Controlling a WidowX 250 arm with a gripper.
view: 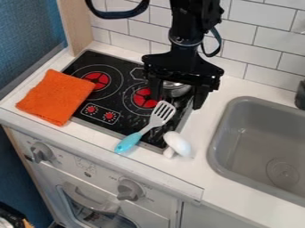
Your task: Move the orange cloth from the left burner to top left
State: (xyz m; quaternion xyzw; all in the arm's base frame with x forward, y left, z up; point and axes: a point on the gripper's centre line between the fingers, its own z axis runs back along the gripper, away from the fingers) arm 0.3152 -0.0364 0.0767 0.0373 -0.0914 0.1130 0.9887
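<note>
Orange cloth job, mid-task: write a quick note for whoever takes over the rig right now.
Tool: open, above the stovetop's right side, by a metal pot; not on the cloth.
Orange cloth: partly over the left burner's outer ring, partly on the counter.
Done: cloth not yet at top left.
Left: grasp it, set it top left, release.
</note>
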